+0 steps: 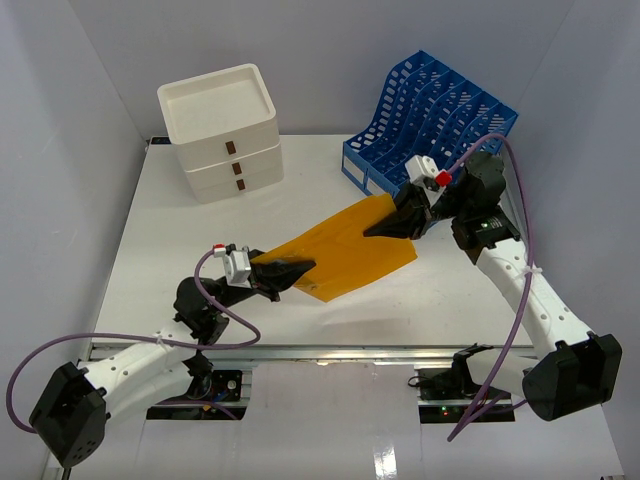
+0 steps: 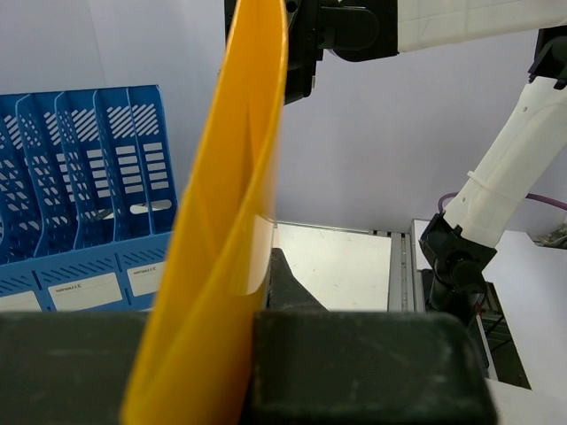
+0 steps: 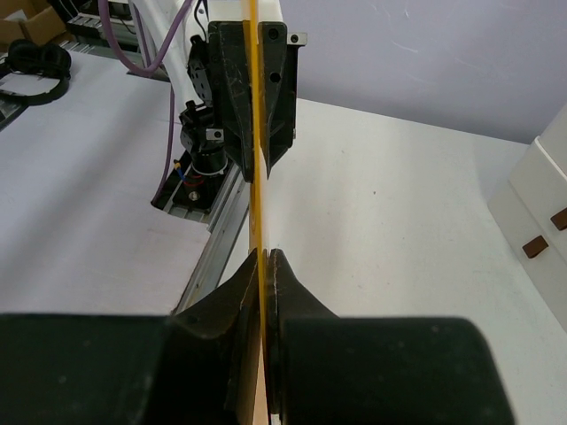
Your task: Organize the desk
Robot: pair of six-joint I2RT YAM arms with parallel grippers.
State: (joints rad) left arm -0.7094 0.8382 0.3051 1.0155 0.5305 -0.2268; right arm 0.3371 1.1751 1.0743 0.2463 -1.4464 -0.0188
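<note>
the desk (image 1: 190,240) is a wide white top filling the middle of the overhead view. pale grey walls (image 1: 60,140) box it in at the left, back and right. a metal rail (image 1: 340,352) runs along its near edge, where both arms are mounted. the surface is matte white.

the drawers (image 1: 225,135), a white stack of three with dark pulls, stand at the back left of the desk, close to the back wall. right of them and nearer the rail, the left gripper (image 1: 298,270) is pressed together on the near-left corner of an orange folder (image 1: 345,252).

the folder stretches between the two grippers over the middle of the desk and throws a soft shadow on the surface along its near edge. in the left wrist view it bows in a curve.

the right gripper (image 1: 378,231) pinches the folder's far side. in the right wrist view its jaws are closed flat on the thin orange edge, with the white desk spreading out beyond.

the rack (image 1: 435,115), blue and slotted, sits at the back right of the desk, just behind the right gripper and near the right wall.
</note>
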